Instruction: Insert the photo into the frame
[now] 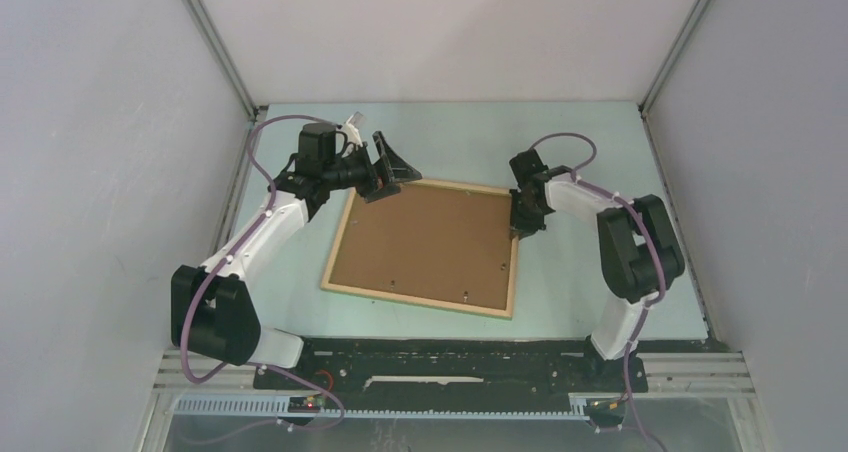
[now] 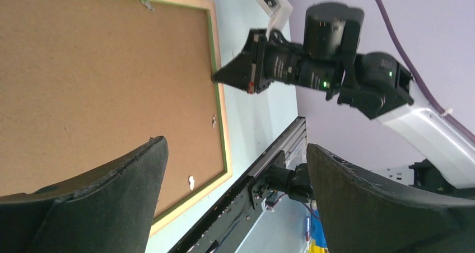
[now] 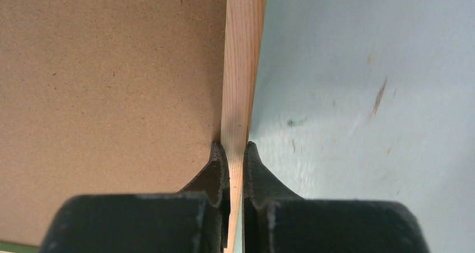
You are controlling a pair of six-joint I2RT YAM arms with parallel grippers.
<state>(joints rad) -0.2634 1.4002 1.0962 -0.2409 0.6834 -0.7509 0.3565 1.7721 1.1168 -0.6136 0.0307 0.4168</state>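
Clamping the right rail of the frame (image 3: pixel 243 68), the right gripper (image 3: pixel 236 152) is holding tight; the left gripper (image 1: pixel 388 167) is hanging open by the far-left corner. The photo (image 1: pixel 425 240) is lying back-up inside, seemingly seated; lifting next needs care.

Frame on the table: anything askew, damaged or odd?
The frame lies skewed to the table edges, the photo in it brown side up; the right gripper pinches the frame's right rail. No damage shows.
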